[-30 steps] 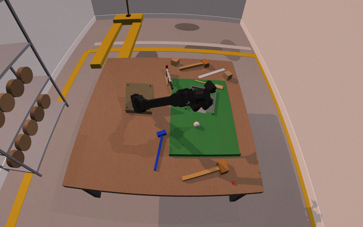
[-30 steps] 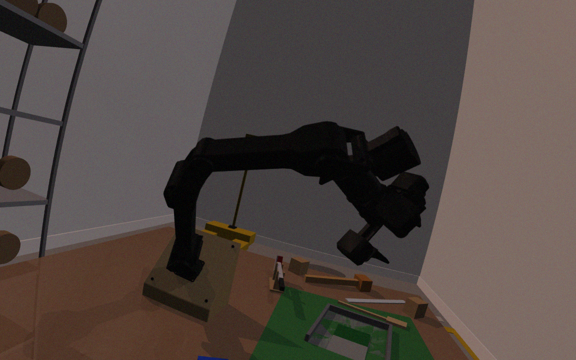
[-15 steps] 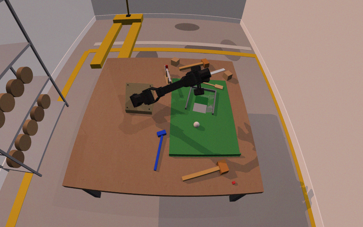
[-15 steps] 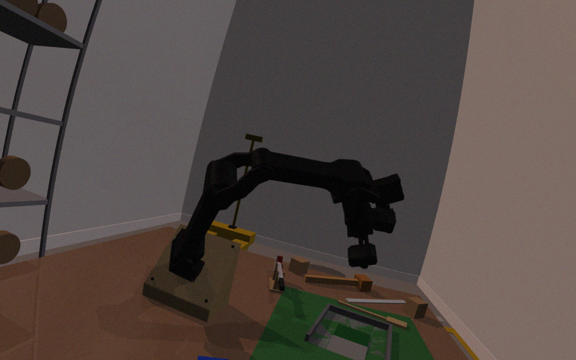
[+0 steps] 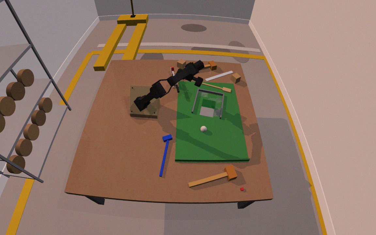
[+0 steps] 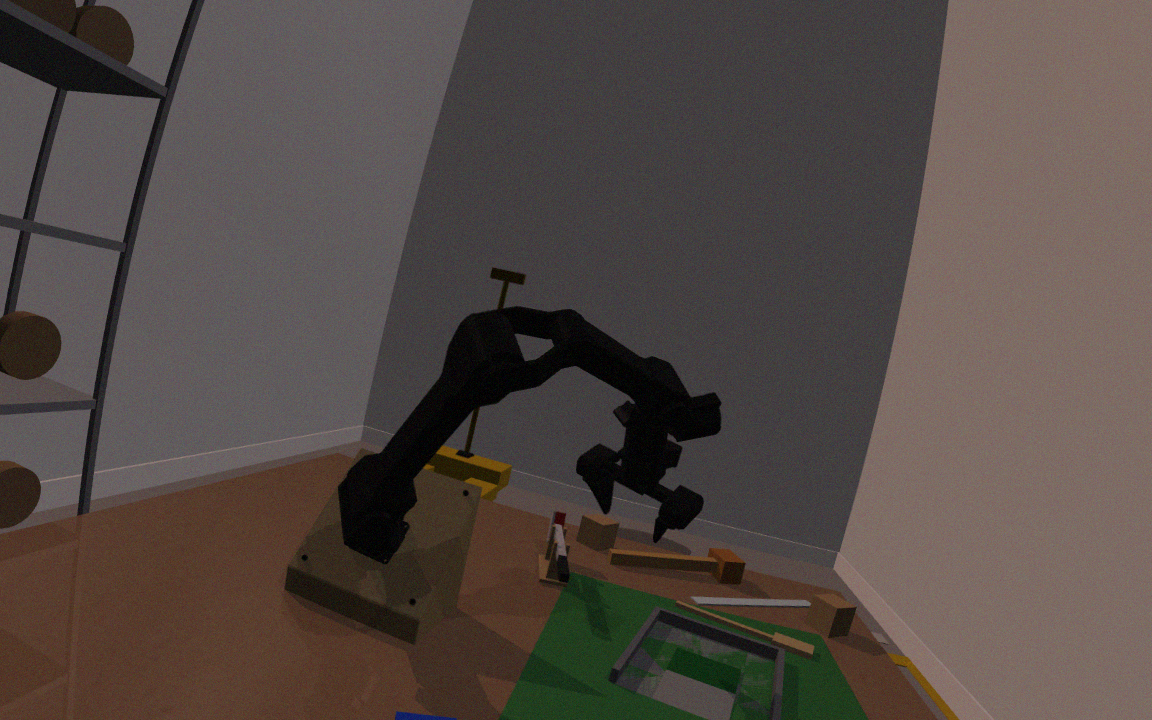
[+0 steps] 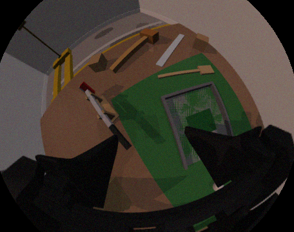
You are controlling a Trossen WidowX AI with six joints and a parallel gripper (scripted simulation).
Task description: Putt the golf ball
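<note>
Hand (image 6: 641, 506) wide open, holding nothing.
Red putter (image 7: 105, 117) looks thin, stiff and light; grab its dark handle.

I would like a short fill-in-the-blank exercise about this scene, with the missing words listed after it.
1. The gripper is ____ and holds nothing.
2. The golf ball rests on the ____ mat.
3. The putter lying beside the mat's left edge, with its head toward the mat's middle, is ____ in colour.
4. The red putter lies near the mat's far ____ corner in the top view.

Missing words: open; green; blue; left
</note>
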